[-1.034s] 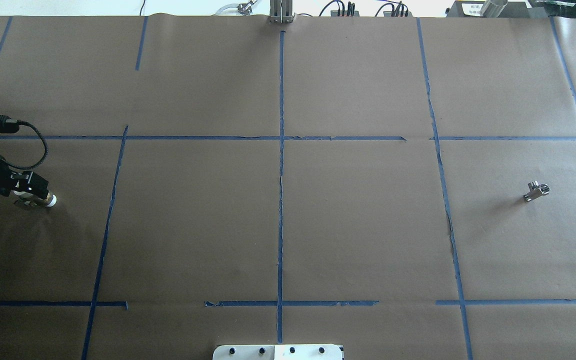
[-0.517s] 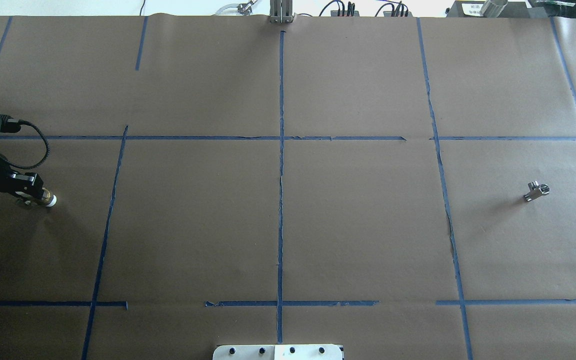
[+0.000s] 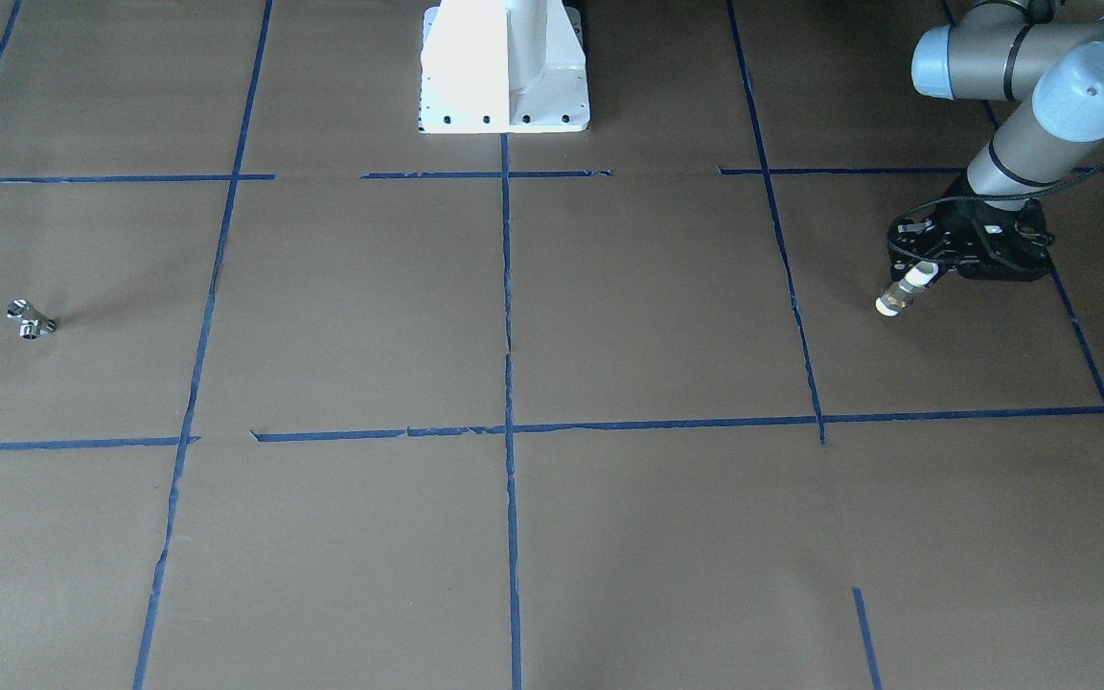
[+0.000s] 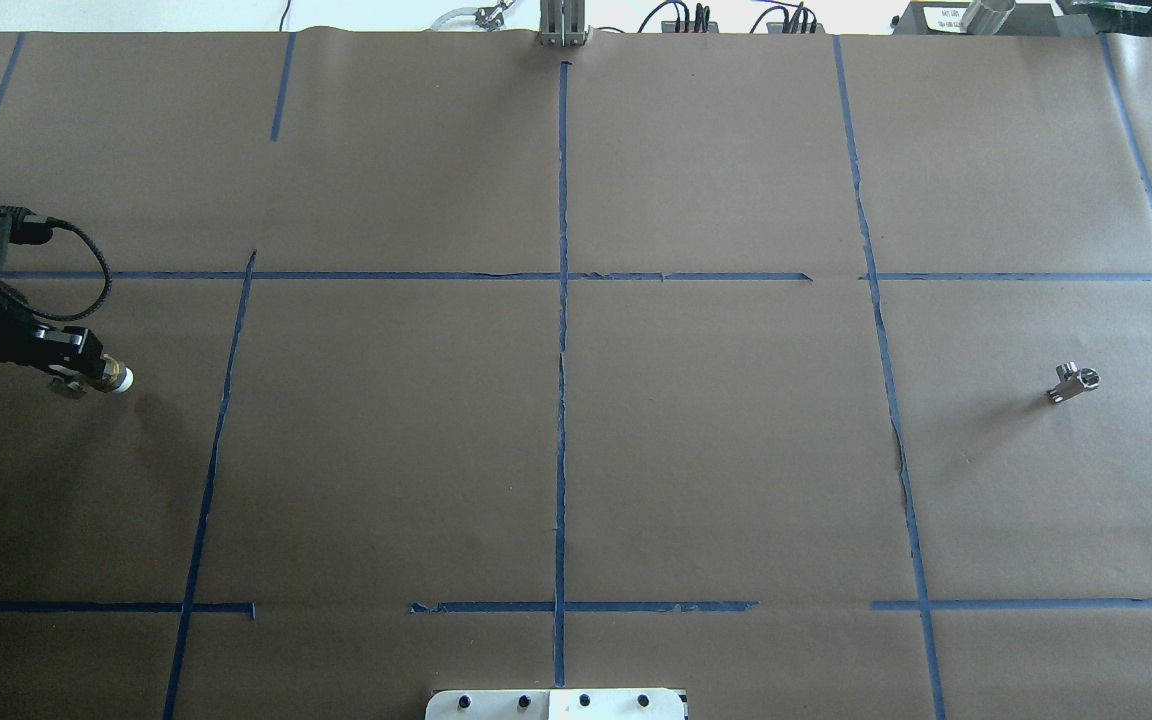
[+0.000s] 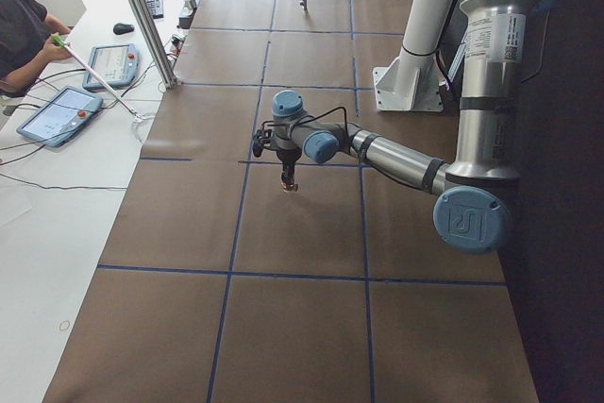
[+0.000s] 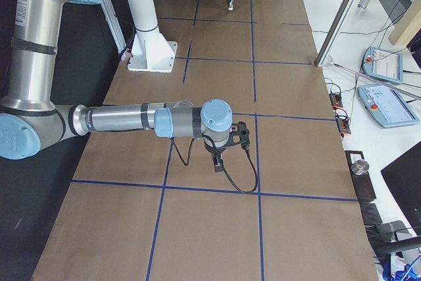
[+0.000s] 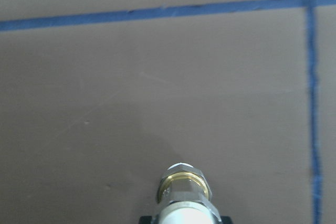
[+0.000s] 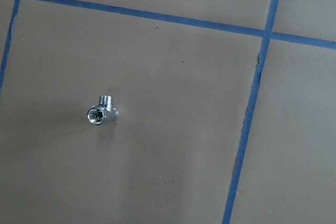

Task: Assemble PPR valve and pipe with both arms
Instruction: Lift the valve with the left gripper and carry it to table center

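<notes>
L end effector clamps valve; pipe lies well apart, nr R end effector, its opening: can't tell.

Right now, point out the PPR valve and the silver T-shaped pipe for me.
PPR valve (image 7: 184, 178), left wrist view, on its brass band.
pipe (image 8: 104, 112), right wrist view, on the middle of its silver body.

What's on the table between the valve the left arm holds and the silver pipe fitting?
Overhead view: only brown paper and blue tape lines between valve and pipe.
</notes>
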